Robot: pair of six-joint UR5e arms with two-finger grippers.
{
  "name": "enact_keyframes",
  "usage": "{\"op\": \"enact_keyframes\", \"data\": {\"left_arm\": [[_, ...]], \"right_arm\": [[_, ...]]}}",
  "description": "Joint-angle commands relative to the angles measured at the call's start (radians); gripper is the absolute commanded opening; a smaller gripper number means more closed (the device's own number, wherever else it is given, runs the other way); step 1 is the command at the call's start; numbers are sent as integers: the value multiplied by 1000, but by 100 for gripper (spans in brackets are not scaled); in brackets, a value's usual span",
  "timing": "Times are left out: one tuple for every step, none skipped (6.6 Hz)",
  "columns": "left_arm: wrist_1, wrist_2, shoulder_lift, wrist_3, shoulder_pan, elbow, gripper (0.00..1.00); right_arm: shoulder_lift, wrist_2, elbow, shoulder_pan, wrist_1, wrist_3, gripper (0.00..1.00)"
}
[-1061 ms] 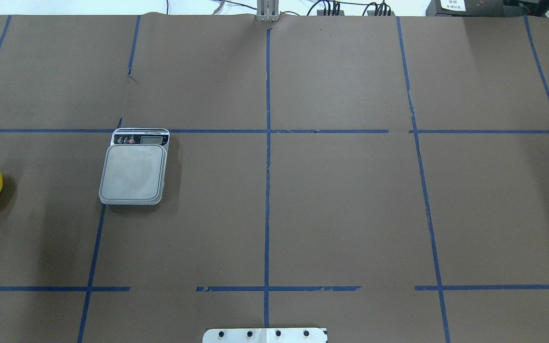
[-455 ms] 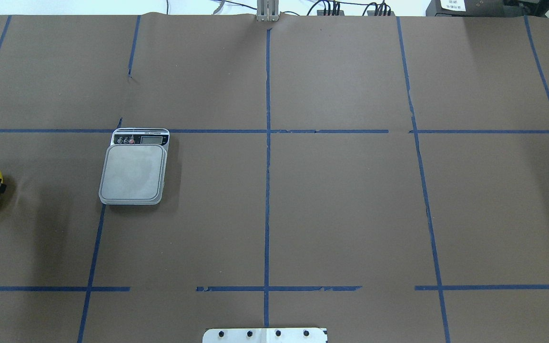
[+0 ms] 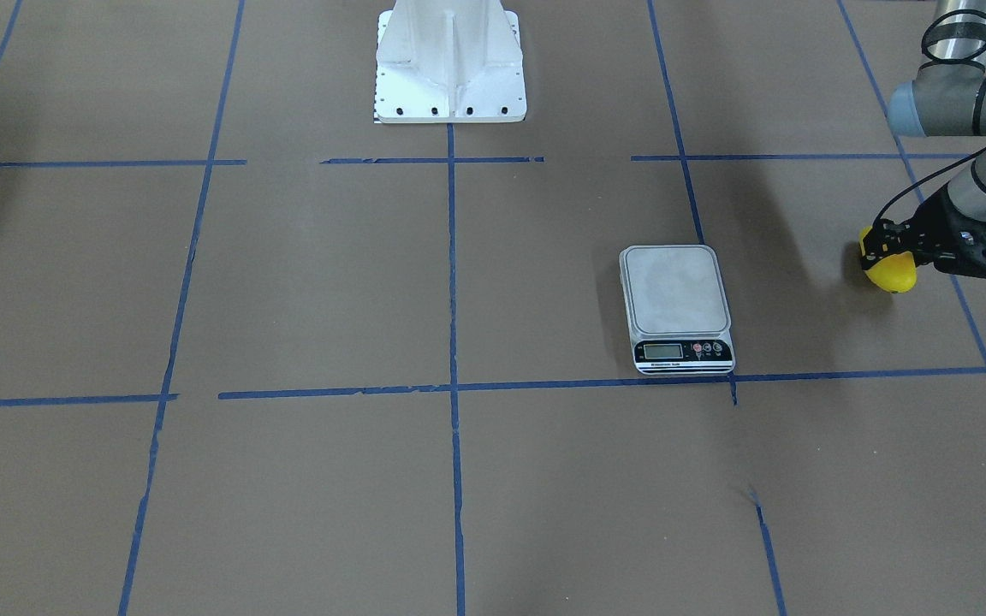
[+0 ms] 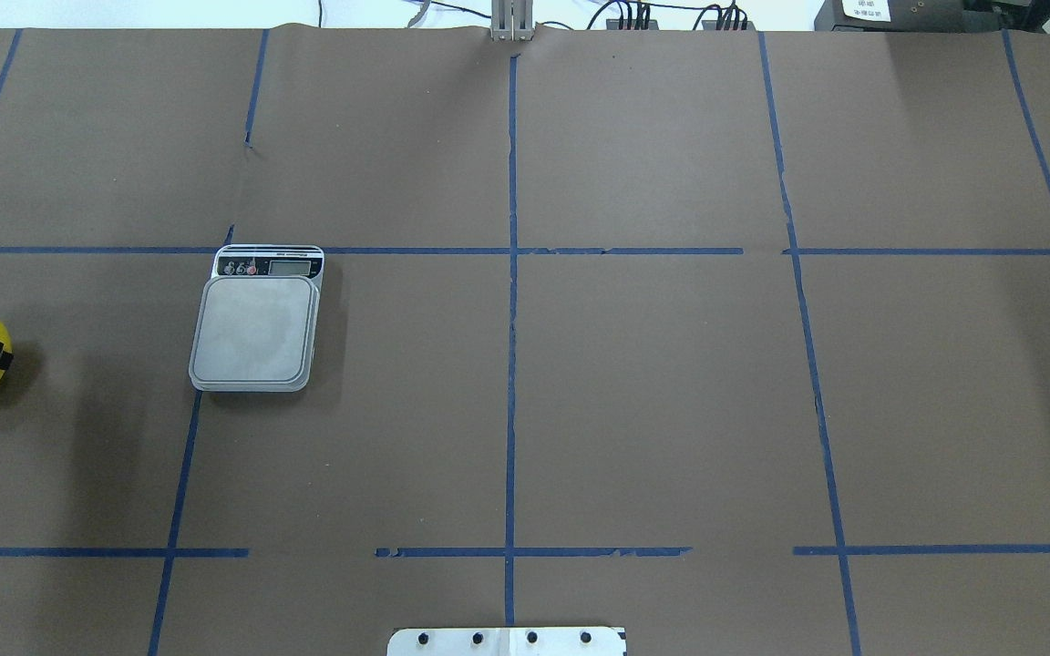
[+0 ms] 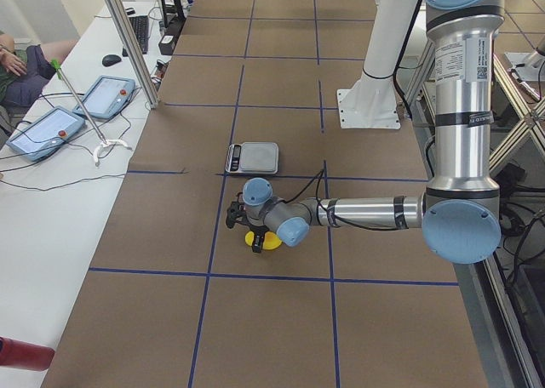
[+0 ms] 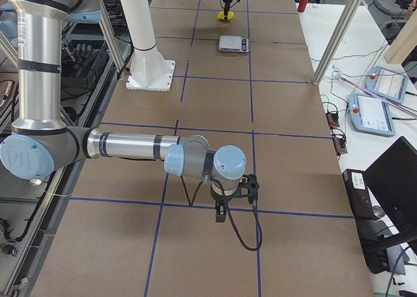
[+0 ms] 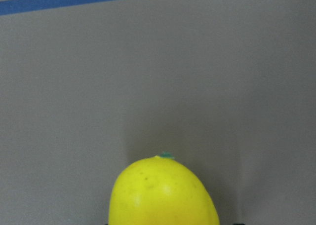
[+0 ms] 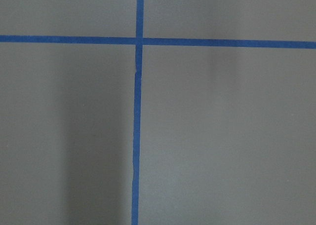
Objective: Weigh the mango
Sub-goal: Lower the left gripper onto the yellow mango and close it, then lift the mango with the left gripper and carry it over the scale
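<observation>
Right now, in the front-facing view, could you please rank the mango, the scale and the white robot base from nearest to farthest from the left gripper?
1. Mango: right under the left gripper, near the view's right edge.
2. Scale: on the table, toward the centre from the mango.
3. White robot base: top centre, clearly the farthest.

Smooth, faintly glossy mango (image 7: 163, 195); matt grey scale (image 4: 256, 328) platform; matt brown paper over table (image 4: 653, 383).

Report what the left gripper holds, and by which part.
The left gripper straddles the mango roughly across its middle. Whether its fingers are actually clamped on it cannot be told.
</observation>
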Motion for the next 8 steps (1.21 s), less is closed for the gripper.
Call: {"op": "enact_keyframes", "data": {"left_arm": [[176,-72,42,2,-8,-207,0],[355,-72,26,2,-38,-319,0],[518,-72,-81,2,-52,-363,0],[688,-72,-240,-14,-51,-355,0],[735,-74,-344,-112,-37,-327,0],[716,-72,-421,-201,-2,-264,0],[638,-65,-444,-268,94,-204,0],[514,-63,-448,-350,138,-143,0]], "right_arm": [[0,0,0,0,-1,0,100],[0,0,0,0,1,0,100],[0,0,0,0,-1,0,100],[0,0,0,0,-1,0,100],[0,0,0,0,-1,0,100],[-1,0,0,0,-1,-2,100],[-1,0,0,0,-1,0,100],[-1,0,0,0,-1,0,100]]}}
